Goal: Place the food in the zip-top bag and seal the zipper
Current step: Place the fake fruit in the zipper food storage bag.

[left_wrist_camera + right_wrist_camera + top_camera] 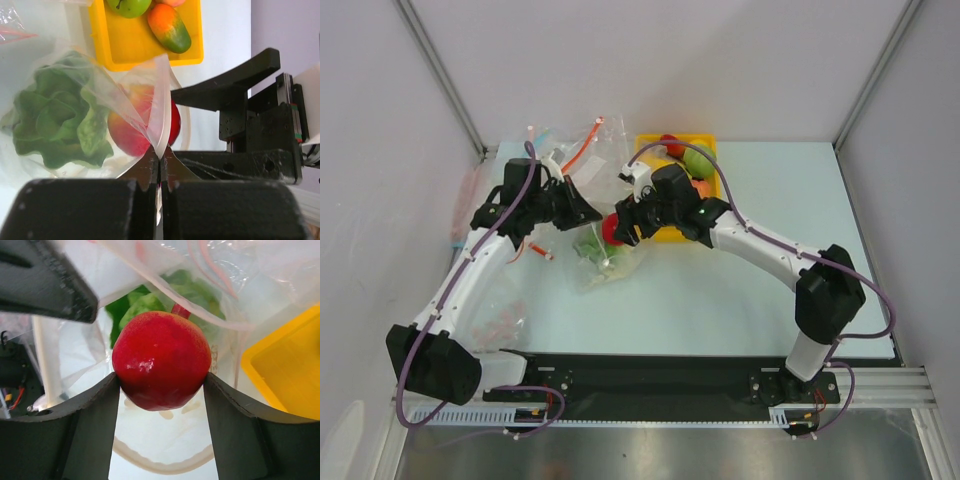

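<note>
Loading step: the left gripper (160,162) pinches the mouth edge of the zip-top bag (159,85). The right gripper (160,382) clamps the red fruit (160,357) at the opening, near the cabbage (55,117). The next move probably calls for pushing deeper, then releasing.

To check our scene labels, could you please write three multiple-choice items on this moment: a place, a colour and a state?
1. Where is the leafy cabbage? A in a yellow tray; B inside the clear bag; C on bare table.
2. What colour is the fruit between the right fingers? A red; B green; C orange.
3. The left fingers are: A open; B shut on the bag's edge; C shut on an apple.
Answers: B, film covers it; A, plain in the right wrist view; B, film pinched between them.
</note>
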